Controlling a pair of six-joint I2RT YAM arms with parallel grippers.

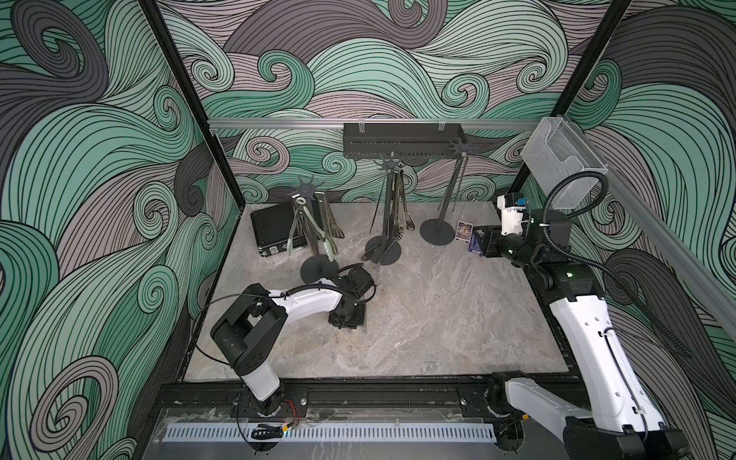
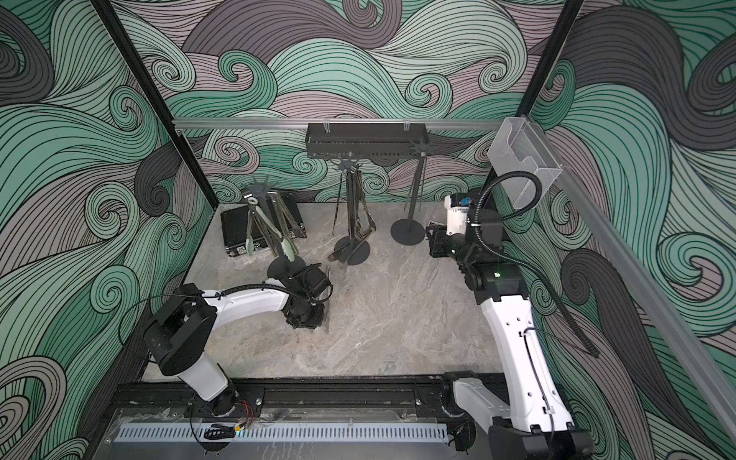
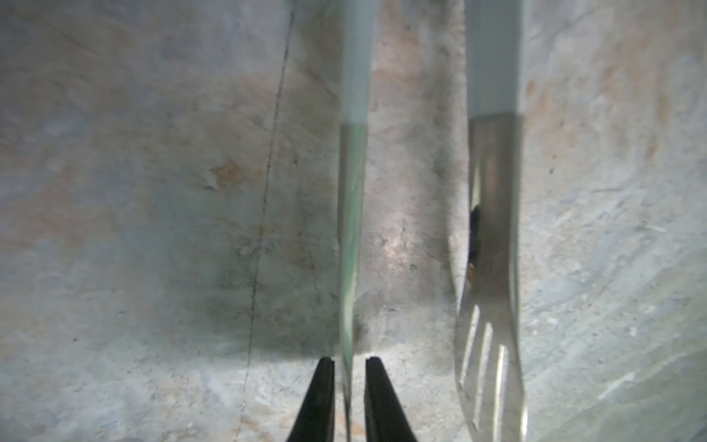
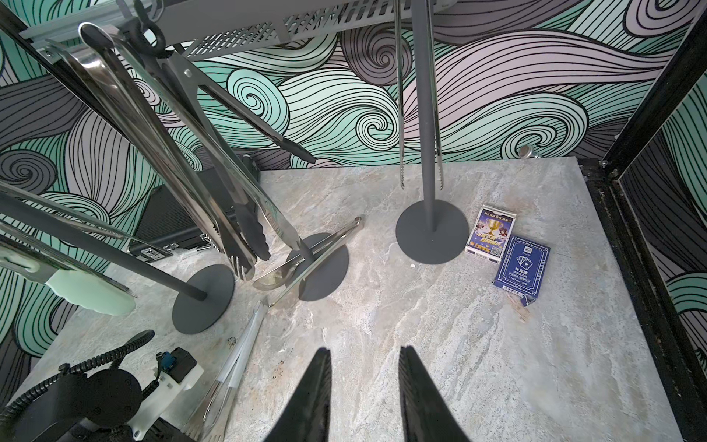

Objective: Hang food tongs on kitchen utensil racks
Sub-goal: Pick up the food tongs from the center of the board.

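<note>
**My left gripper is closing on one arm of the white-handled tongs**

Writing first. Two card packs lie on the table (image 4: pixel 459 306) just ahead of my right gripper (image 4: pixel 363 382). The blue pack (image 4: pixel 522 271) shows fanned playing cards and a barcode. The trophy pack (image 4: pixel 491 237) shows a gold cup and a QR code. Both carry Chinese print too small for me to read.

My left gripper (image 3: pixel 349 382) is still closing. Its two black fingers (image 3: pixel 317 402) stand either side of the thin edge of one arm of the white-handled tongs (image 3: pixel 354 76). The pair is down at the table. Its second arm, ending in a slotted steel tip, lies just beside my fingers. My right gripper hangs over the table with its jaws apart and nothing between them.

I count three racks, each a dark grey pole on a disc foot.

- **Left rack** (image 4: pixel 202 302): it stands just beyond my left gripper and carries several tongs, one of them the green-tipped pair (image 4: pixel 92 294).
- **Middle rack** (image 4: pixel 329 283): it stands between my two grippers and carries several more, among them the black-tipped pair (image 4: pixel 260 237).
- **Right rack** (image 4: pixel 425 114): it stands near my right gripper and holds one thin pair (image 4: pixel 398 114).

The hung pairs on the first two racks overlap, so I cannot count them surely. One more pair, the spoon-tipped pair (image 4: pixel 273 277), lies unhung across the middle rack's foot.
</note>
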